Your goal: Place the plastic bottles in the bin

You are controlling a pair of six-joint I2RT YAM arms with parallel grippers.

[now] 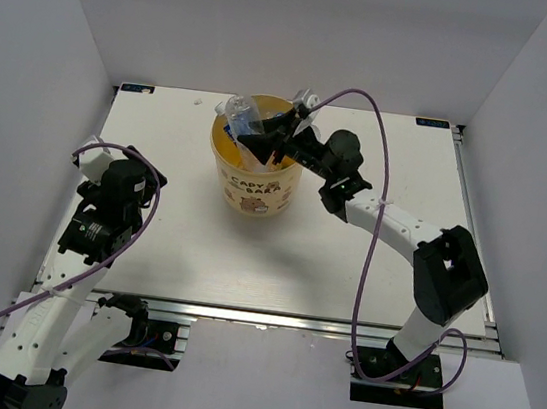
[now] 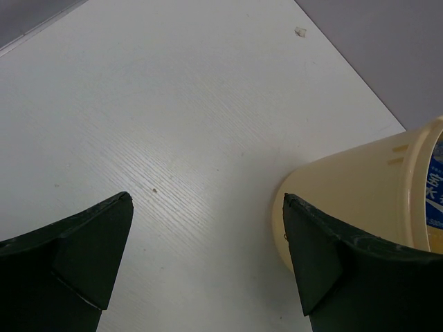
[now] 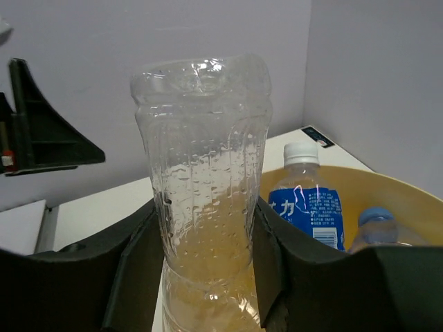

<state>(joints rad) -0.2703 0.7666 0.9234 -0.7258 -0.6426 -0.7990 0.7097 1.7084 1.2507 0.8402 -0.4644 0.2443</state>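
One clear bottle [image 3: 201, 173] is clenched in the right gripper [image 3: 204, 238] over the bin [image 1: 255, 190] at far centre; the left gripper [image 2: 208, 200] is released. If let go off-centre, it could be knocked off the rim.

Bin [image 2: 360, 200] cut off at right edge; clear bottle [image 3: 204, 194] lower end cut off below.

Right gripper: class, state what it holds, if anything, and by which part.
A clear plastic bottle, pinched at its narrowed waist by the right gripper.
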